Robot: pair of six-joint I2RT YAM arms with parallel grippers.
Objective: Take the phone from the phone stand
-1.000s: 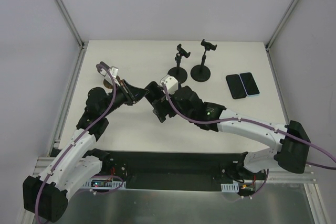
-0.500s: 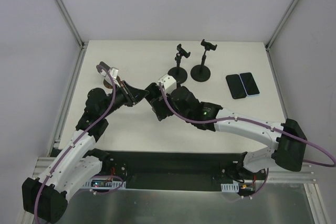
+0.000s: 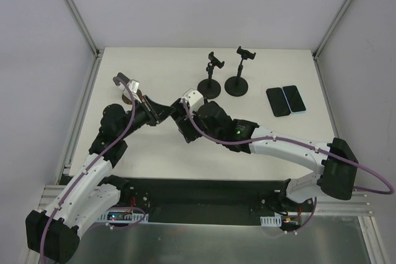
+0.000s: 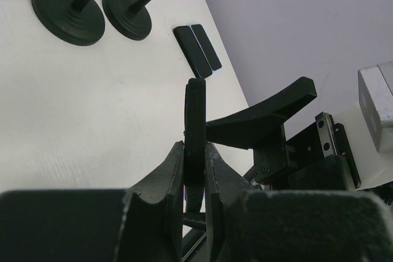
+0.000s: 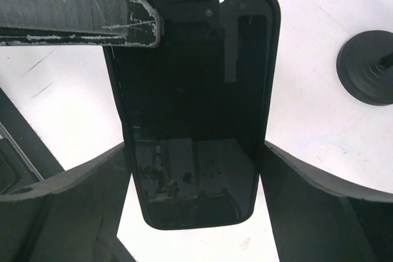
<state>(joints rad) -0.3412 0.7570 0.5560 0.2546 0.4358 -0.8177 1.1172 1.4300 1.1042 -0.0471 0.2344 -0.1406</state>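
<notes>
Left pincer (image 4: pixel 195 154) is clamped flat on the phone (image 4: pixel 195 105), held edge-on above the worktop (image 4: pixel 92 102). Right pincer (image 5: pixel 195 157) stands wide, fingers flanking the phone's long sides; whether they grip cannot be told. The nearest stand (image 3: pixel 210 86) is apart from the phone.

Stands: left stand (image 3: pixel 210 84) and right stand (image 3: pixel 237 82) side by side at the far middle of the surface (image 3: pixel 154 66).
Flat phones: one flat phone (image 3: pixel 278 101) just beside a second flat phone (image 3: pixel 294 98), lying on the surface right of the stands.
Phone (image 5: pixel 193 108): above the surface, in front of and left of the left stand, between the two end effectors.
Left end effector (image 4: pixel 194 151): left of the phone, fingers on its two faces.
Right end effector (image 3: pixel 182 122): right of the phone, fingers flanking its two long edges.
</notes>
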